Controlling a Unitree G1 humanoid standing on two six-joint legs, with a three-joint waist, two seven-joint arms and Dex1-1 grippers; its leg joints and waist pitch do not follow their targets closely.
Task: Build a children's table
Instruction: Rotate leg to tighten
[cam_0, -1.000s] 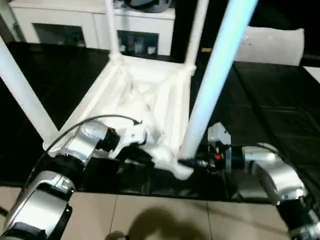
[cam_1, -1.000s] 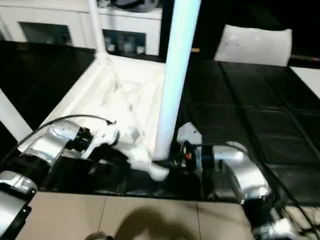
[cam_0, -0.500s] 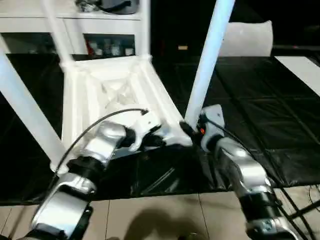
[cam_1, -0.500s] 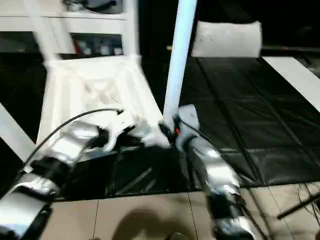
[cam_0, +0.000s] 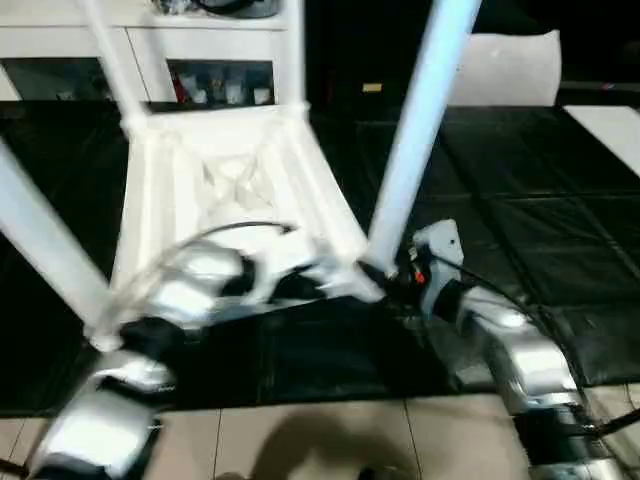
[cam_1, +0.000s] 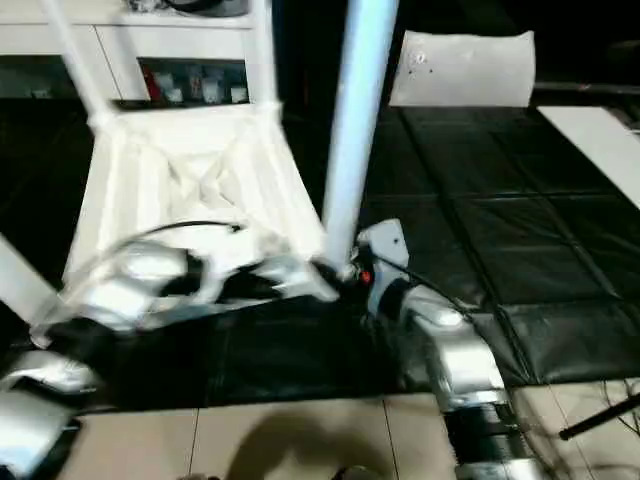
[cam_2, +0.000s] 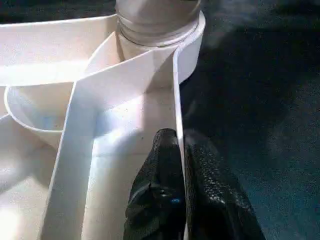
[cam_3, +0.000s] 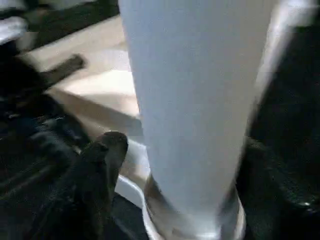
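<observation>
Two left fingers (cam_2: 160, 190) pinch the upturned tabletop's (cam_0: 230, 180) rim.

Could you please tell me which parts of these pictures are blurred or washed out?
Left eye view: the robot's silver left forearm is smeared by motion. Left wrist view: the white plastic ribbed tabletop glares bright. Right wrist view: the long white tube leg looks soft.
</observation>
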